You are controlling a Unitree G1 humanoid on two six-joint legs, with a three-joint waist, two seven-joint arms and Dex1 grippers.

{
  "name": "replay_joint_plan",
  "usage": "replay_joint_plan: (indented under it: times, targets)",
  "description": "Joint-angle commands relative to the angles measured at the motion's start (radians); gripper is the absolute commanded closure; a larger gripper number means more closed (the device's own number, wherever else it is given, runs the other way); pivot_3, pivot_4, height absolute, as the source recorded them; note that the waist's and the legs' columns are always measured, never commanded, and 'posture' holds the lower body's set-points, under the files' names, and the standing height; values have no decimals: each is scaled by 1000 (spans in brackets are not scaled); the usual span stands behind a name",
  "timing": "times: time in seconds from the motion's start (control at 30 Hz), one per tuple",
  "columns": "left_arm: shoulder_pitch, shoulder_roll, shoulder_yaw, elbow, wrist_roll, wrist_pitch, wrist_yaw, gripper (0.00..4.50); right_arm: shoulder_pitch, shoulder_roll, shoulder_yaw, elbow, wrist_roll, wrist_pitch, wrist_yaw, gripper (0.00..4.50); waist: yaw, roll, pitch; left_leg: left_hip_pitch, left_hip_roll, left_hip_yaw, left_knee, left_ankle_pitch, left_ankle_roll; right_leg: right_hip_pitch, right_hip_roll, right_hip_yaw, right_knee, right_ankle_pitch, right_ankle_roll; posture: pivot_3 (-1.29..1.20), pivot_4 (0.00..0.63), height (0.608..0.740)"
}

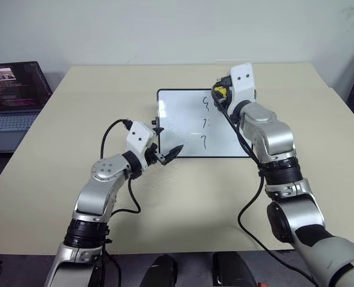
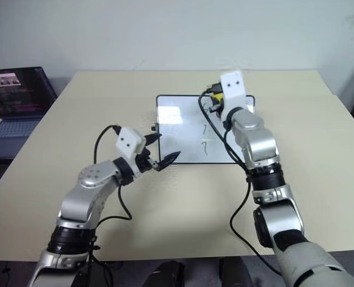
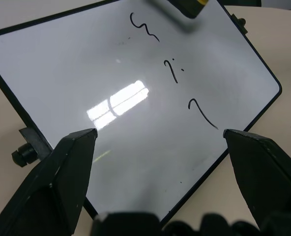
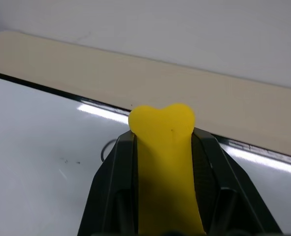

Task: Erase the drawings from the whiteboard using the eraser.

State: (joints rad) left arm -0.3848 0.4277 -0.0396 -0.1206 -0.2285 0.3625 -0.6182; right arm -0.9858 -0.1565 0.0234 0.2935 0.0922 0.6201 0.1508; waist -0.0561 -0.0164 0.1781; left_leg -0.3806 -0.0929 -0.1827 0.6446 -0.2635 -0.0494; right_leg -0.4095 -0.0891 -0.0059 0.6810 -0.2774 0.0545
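The whiteboard [image 1: 183, 122] lies flat at the middle of the table, its black frame around a glossy white face. The drawings [image 3: 175, 71], three thin dark squiggles, run in a column down its middle. My right gripper [image 4: 162, 140] is shut on the yellow eraser [image 4: 161, 147] and hovers level over the board's far part, just beyond the topmost squiggle [image 1: 205, 104]. My left gripper [image 3: 160, 132] stands open at the board's near left corner, with its fingers [image 3: 72, 162] wide apart, nothing between them, and pointing across the board beside a black side knob [image 3: 25, 153].
An open laptop [image 1: 12, 101] sits at the table's far left edge. The beige table [image 1: 75, 179] has bare room in front of and on both sides of the board. Black cables hang from both arms.
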Motion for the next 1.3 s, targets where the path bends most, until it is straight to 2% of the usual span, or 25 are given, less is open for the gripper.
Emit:
replay_joint_plan:
  times: [0.03,0.53,1.3]
  targets:
    - [2,-9,-6,-62,3,-20,9,0,-50,9,-1,19,-9,-57,10,3409,0,0,0,0,0,0,0,0,0,0,0,0,0,0,0,0,150,740]
    - [9,12,14,-55,7,-35,6,0,-73,97,10,45,-2,-37,11,3409,0,0,0,0,0,0,0,0,0,0,0,0,0,0,0,0,150,740]
    - [16,17,28,-82,6,-21,16,0,-95,61,69,113,-105,-17,16,3409,0,0,0,0,0,0,0,0,0,-1,0,0,0,0,0,0,150,740]
